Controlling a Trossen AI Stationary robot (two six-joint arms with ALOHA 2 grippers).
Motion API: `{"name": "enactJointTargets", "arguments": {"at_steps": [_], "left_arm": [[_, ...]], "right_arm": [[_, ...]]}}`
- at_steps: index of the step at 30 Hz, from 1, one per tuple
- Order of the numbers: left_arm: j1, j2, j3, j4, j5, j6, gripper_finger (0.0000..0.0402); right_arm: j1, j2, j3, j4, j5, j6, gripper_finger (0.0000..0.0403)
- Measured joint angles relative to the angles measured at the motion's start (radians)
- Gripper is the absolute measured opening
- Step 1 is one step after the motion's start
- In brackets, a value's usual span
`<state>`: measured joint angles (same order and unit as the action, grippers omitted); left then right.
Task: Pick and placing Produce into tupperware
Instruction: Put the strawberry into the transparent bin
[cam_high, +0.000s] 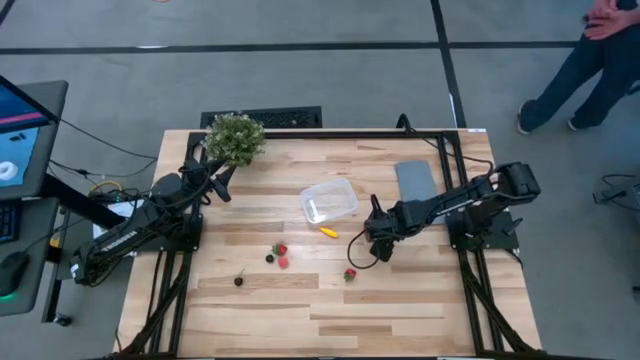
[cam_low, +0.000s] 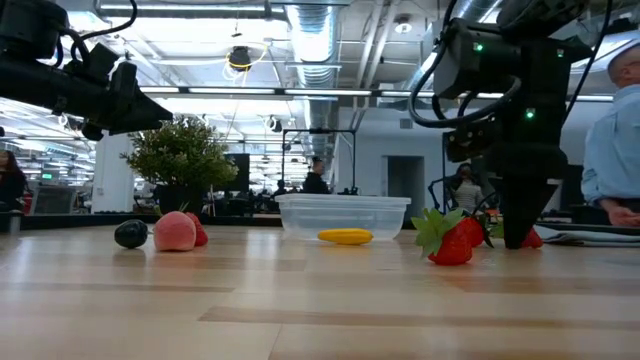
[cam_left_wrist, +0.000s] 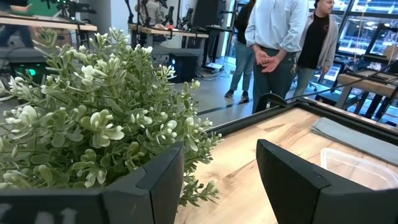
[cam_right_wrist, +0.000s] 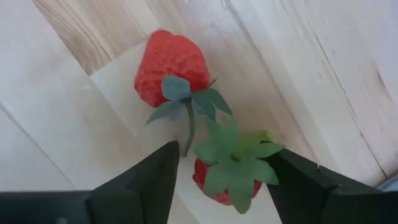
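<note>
1. The right gripper (cam_high: 379, 250) is pointing down at the wooden table (cam_high: 400, 310), right of centre, with its fingers spread apart; a red strawberry with a green leafy top (cam_right_wrist: 227, 171) is sitting between the fingertips, but whether the fingers are pressing it cannot be told.
2. A second red strawberry with a green stem (cam_right_wrist: 171, 65) is lying on the table just beyond the first one — the two are joined by green leaves in the right wrist view.
3. The clear rectangular plastic tub with rounded corners (cam_high: 329, 200) is standing near the table's middle, on the far side of the right gripper, and nothing is showing inside it.
4. A yellow-orange elongated piece (cam_high: 328, 232) is lying just near of the tub, outside it.
5. More red pieces (cam_high: 281, 255) and a small dark berry (cam_high: 239, 280) are lying to the left — well apart from the tub.
6. The left gripper (cam_left_wrist: 217, 180) is hanging partly open and empty beside the bushy green potted plant (cam_high: 234, 138) at the far left corner.
</note>
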<state>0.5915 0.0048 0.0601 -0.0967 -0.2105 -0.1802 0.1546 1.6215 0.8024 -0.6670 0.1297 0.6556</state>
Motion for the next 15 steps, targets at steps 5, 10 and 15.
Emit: {"name": "enactJointTargets", "arguments": {"at_steps": [5,10,15], "left_arm": [[0.0,0.0,0.0,0.0,0.0,0.0,0.0192],[0.0,0.0,0.0,-0.001,0.0,0.0,0.0192],[0.0,0.0,0.0,-0.001,0.0,0.0,0.0192]], "right_arm": [[0.0,0.001,0.0,-0.001,-0.002,0.001,0.0221],[0.0,0.001,0.0,0.0,-0.006,0.008,0.0193],[0.0,0.002,-0.001,-0.002,-0.006,0.01,0.0173]]}}
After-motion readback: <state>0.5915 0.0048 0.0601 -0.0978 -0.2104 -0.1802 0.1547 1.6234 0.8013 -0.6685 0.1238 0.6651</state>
